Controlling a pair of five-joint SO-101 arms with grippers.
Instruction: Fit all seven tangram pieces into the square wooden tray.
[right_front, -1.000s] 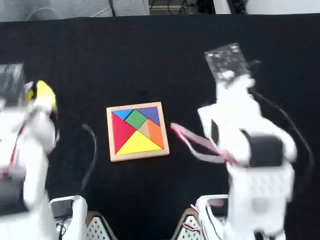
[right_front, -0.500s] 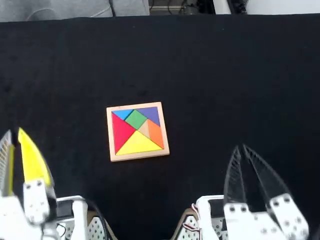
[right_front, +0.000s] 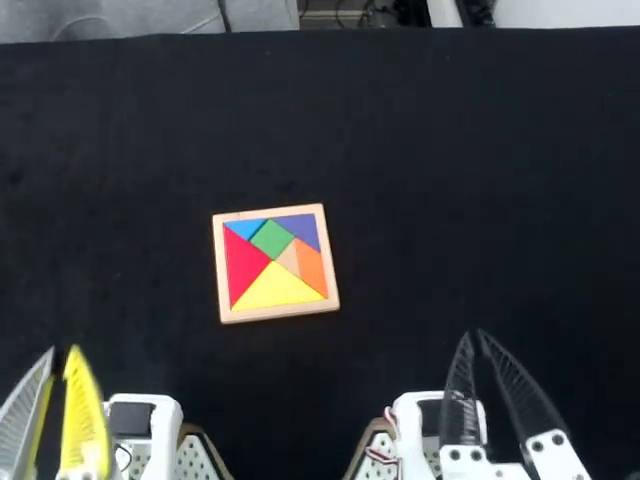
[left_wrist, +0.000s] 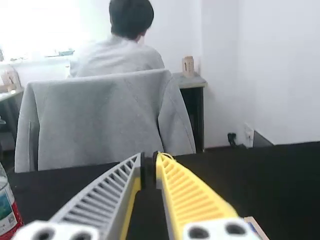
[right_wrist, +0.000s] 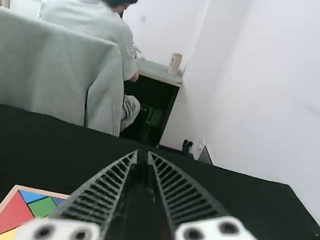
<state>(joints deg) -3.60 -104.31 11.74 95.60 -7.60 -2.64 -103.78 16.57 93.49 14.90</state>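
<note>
Tangram set at rest, as seen from the high view. The square wooden tray (right_front: 280, 314) is placed near the middle of the black table (right_front: 480, 150), and all seven pieces are seated inside it, edge to edge. Within the tray, the blue triangle (right_front: 243, 227) is set at the 11 o'clock corner and the purple triangle (right_front: 303, 229) at 1 o'clock, with the green square (right_front: 271, 238) at 12 o'clock between them. The red triangle (right_front: 243, 265) is laid at 9 o'clock, the yellow triangle (right_front: 276, 288) at 6 o'clock and the orange parallelogram (right_front: 312, 268) at 4 o'clock. The tan triangle (right_front: 289, 258) is lodged just off centre toward 3 o'clock. The left gripper (right_front: 62, 355) is held at 7 o'clock from the tray, well apart from it, its grey and yellow fingers pressed together with nothing between them. The right gripper (right_front: 473, 338) is held at 5 o'clock, likewise well apart, its black fingers closed tip to tip on nothing.
</note>
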